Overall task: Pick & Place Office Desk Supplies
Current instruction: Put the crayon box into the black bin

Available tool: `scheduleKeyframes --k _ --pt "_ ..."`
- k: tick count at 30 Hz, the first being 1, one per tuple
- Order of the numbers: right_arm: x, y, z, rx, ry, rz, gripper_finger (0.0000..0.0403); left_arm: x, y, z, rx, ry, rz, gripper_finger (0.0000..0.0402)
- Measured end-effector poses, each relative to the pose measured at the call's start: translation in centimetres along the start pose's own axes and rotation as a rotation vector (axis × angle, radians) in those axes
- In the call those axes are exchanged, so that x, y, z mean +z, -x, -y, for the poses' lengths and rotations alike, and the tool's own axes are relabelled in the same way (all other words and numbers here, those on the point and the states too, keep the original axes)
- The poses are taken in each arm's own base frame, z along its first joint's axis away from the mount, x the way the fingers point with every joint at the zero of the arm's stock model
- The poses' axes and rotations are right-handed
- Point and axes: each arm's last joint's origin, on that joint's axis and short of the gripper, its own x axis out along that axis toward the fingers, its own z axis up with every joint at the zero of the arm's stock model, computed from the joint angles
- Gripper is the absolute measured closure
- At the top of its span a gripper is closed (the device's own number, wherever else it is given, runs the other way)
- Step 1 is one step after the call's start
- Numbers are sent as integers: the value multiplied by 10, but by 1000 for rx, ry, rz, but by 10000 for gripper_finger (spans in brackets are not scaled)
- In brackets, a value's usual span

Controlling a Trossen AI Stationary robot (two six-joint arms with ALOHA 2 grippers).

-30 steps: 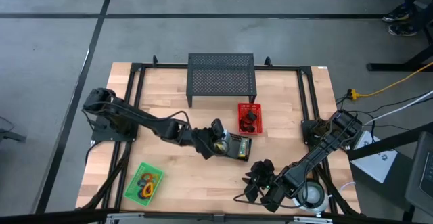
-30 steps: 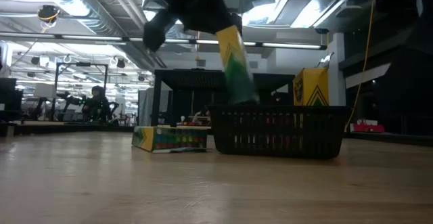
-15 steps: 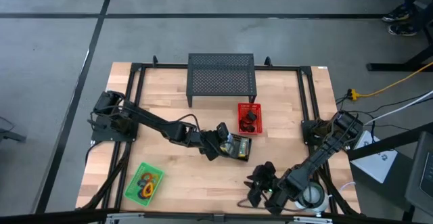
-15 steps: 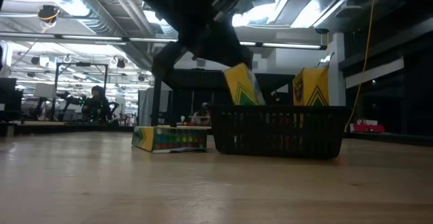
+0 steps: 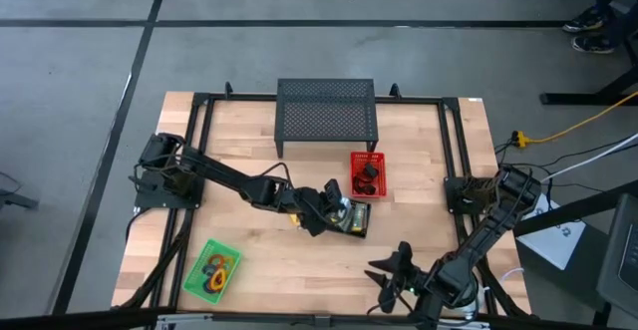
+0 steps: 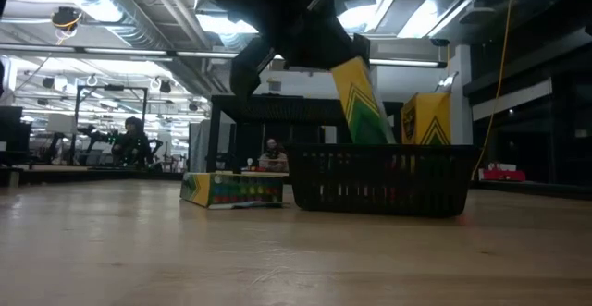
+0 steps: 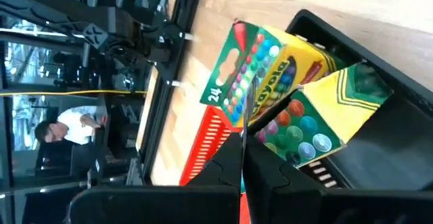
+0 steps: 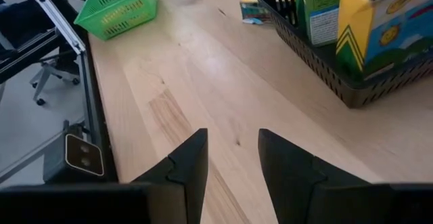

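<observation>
One crayon box (image 6: 361,103) is clamped in the left end effector (image 5: 334,208), over the black basket (image 6: 379,181) at frame centre. Next, release should drop it inside. Right end effector (image 8: 232,158), lower right, waits with fingers apart.

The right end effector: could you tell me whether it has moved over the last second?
Yes. In the high view the right end effector has drawn back toward the table's near edge, farther from the red basket.

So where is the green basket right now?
In the high view, the green basket sits at the table's front-left corner, on the left arm's side, with coloured loops inside. It's apart from the black basket at mid-table.
</observation>
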Motion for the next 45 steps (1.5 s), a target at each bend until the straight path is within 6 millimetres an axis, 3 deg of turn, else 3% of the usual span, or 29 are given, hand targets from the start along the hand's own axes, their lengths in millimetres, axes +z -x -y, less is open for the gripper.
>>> scheduleKeyframes --k 12,21,25,34,45 --pt "3 -4 1 -13 -7 2 271 1 -4 -17 -3 28 39 400" --pt "3 -4 1 -12 -8 -3 271 7 -51 -5 -44 -42 -60 400" --pt "3 -4 0 -9 -13 -16 271 9 -62 -6 -55 -85 -125 400" --pt "2 -4 0 -6 -17 -21 271 11 -50 -29 -35 -76 -160 400" --pt "2 -4 0 -4 -21 -21 271 9 -52 -22 -81 -72 -171 400"
